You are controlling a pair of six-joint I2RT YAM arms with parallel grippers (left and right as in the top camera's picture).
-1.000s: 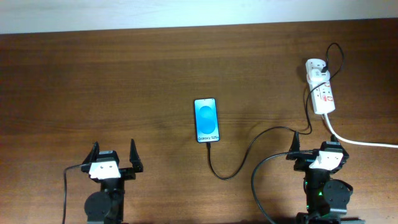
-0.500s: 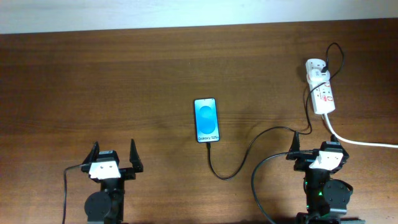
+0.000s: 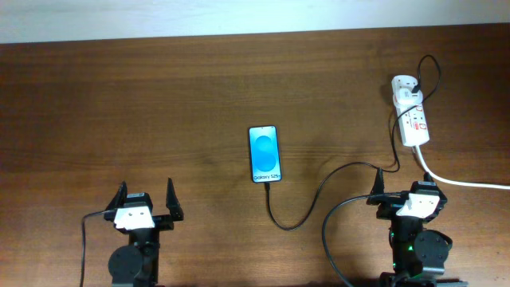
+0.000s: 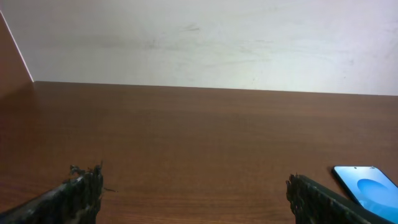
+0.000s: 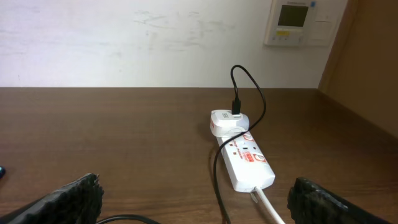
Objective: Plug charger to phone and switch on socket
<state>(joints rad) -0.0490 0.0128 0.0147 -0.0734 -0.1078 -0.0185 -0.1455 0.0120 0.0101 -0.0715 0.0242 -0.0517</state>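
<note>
Both arms sit at the near edge of the brown wooden tabletop. Our left end effector is released, spread wide, and so is the right end effector. The slim blue-screened smartphone lies flat ahead and right of the left one, well apart. The thin black charger cable meets its near edge, loops past the right end effector and runs to a white plug in the small white power strip, ahead of that end effector. We can't tell the switch position.
</note>
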